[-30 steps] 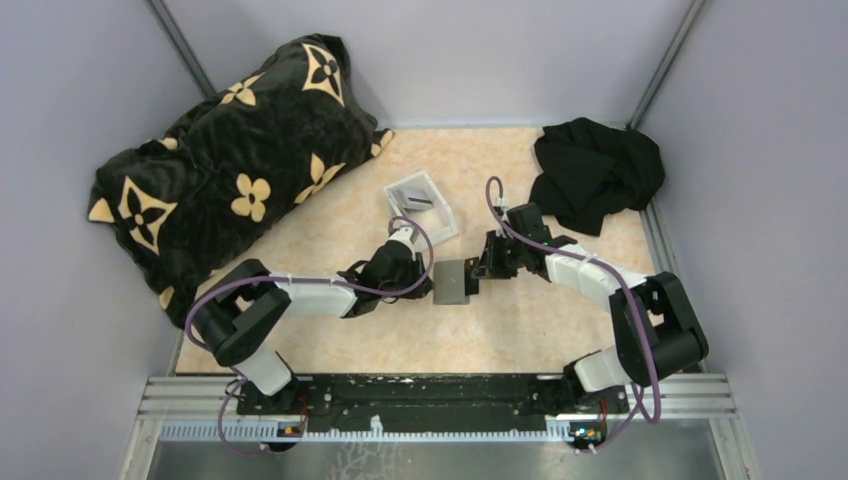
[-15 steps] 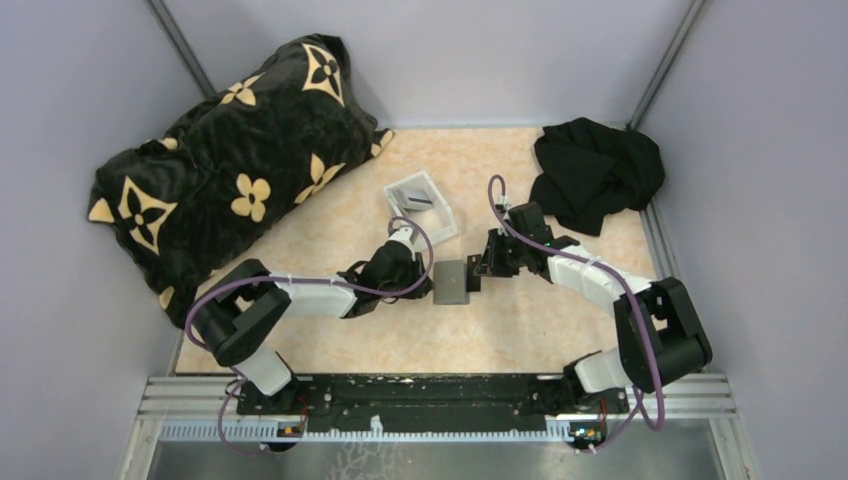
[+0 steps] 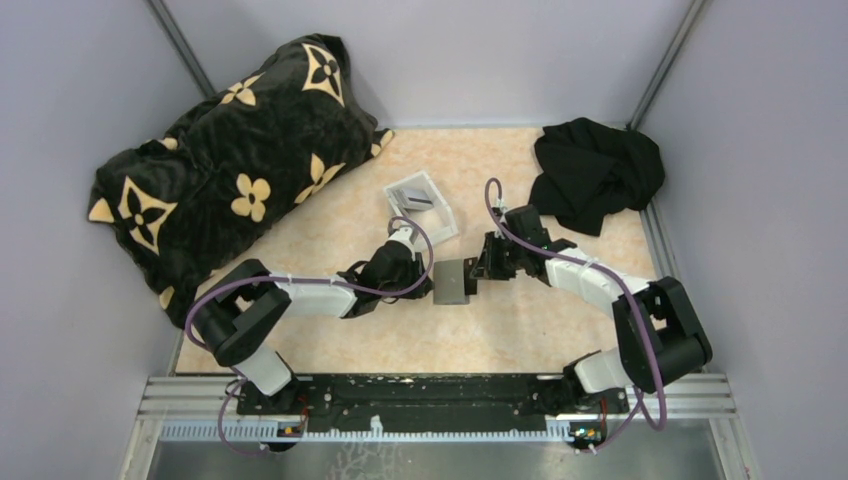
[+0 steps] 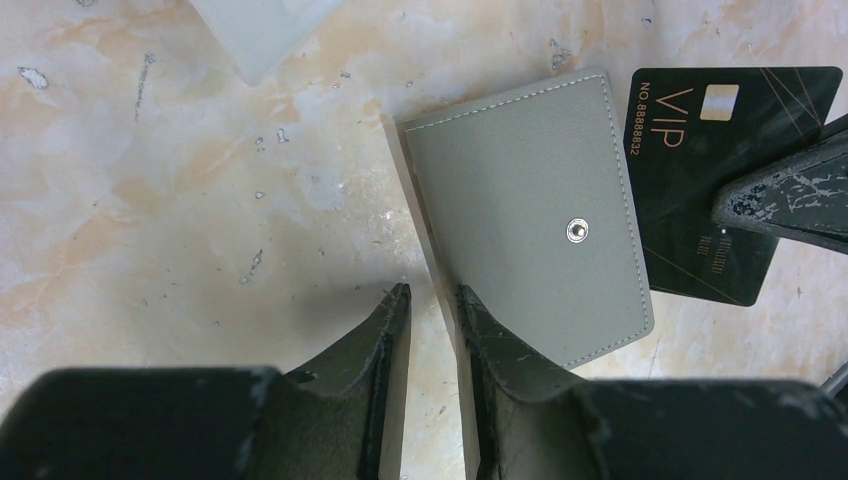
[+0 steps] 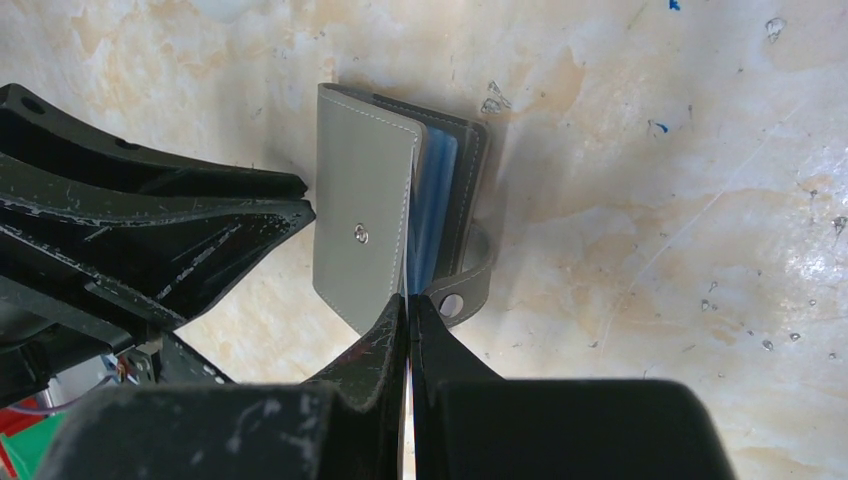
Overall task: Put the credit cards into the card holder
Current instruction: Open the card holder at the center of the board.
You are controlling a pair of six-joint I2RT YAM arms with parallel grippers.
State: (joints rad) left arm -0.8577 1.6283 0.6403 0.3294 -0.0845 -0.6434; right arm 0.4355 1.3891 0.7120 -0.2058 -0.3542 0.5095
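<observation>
One credit card [image 4: 690, 160] is in play at this moment. The right tool [image 5: 408, 300] is clenched on it, and in the right wrist view the card shows edge-on between the fingertips. The card holder [image 4: 530, 210] lies flat in the middle of the tabletop [image 4: 150, 220], between the two arms, with its grey snap cover on top. The left tool [image 4: 430, 300] is closed on the holder's left edge, the spine side, and it seems to pin the holder in place.

The coming move depends on one relation: the open long side of the holder faces the right arm, away from the left tool. In the right wrist view the cover stands a little lifted on that side, and bluish pockets show under it. The card is just beside this open edge, near the corner closest to the right tool. Whether it already touches cannot be told. The right arm is therefore the nearer one. By judgement, the card must slide towards the spine, flat and parallel to the pockets. If it tilts, it will probably go loose under the cover and not into a slot.
</observation>
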